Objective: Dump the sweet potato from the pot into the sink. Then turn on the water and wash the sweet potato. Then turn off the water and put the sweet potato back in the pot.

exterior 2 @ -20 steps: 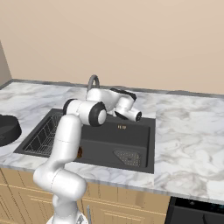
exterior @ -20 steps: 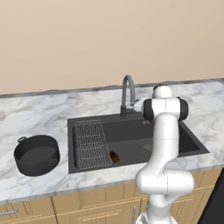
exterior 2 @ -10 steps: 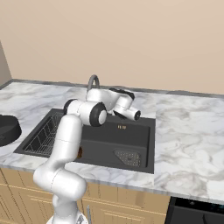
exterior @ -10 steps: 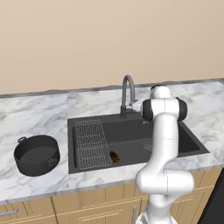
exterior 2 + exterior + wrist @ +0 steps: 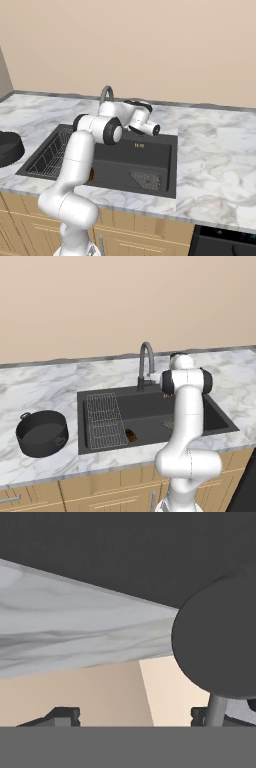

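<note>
The sweet potato (image 5: 131, 435), a small reddish-brown lump, lies on the floor of the sink (image 5: 150, 406) beside the wire rack (image 5: 104, 421); it peeks out next to my arm (image 5: 91, 174). The dark pot (image 5: 42, 432) stands upright on the counter left of the sink (image 5: 145, 165), and its edge shows at the far left (image 5: 7, 148). My gripper (image 5: 154, 377) sits at the base of the gooseneck faucet (image 5: 145, 361), above the sink's back rim. In the hand view the gripper (image 5: 135, 714) is open, fingertips (image 5: 65, 714) wide apart, a thin grey rod (image 5: 216, 709) by the right one.
Marble counter (image 5: 40, 386) runs on both sides of the sink, with a beige wall behind. A drain strainer (image 5: 147, 179) sits in the basin's right part. A large dark round shape (image 5: 220, 642) looms close in the hand view.
</note>
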Controlling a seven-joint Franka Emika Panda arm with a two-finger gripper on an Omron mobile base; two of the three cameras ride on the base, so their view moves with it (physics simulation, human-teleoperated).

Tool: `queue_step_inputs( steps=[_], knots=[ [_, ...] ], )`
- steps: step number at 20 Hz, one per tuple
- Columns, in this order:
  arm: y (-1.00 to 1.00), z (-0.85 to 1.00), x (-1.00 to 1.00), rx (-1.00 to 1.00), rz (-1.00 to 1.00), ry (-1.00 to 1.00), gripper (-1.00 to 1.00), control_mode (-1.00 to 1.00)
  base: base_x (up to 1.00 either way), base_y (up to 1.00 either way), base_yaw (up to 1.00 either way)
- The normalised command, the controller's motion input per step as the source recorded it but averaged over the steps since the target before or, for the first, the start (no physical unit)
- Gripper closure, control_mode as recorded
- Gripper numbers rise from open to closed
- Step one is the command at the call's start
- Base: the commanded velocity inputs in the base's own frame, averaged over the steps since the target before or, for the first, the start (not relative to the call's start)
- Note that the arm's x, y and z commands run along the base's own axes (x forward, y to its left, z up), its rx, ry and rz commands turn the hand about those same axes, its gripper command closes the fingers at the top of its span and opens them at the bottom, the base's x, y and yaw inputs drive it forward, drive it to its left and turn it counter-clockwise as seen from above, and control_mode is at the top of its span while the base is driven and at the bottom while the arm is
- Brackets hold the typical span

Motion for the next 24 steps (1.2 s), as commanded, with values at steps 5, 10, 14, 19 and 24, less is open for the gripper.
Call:
queue_step_inputs(
  steps=[5,10,14,19,24],
  knots=[
    [0.00,-0.12,0.17,0.00,-0.03,0.05,1.00,-1.00,0.00,0.00,0.00],
    [-0.13,-0.02,0.00,0.00,-0.05,0.01,1.00,-1.00,0.00,0.00,0.00],
    [-0.29,0.00,0.01,0.00,-0.07,0.00,1.00,-1.00,0.00,0.00,0.00],
    [-0.37,0.00,0.06,0.00,-0.07,0.00,1.00,-1.00,0.00,0.00,0.00],
    [-0.49,0.00,0.09,0.01,-0.08,0.00,1.00,-1.00,0.00,0.00,0.00]
  ],
)
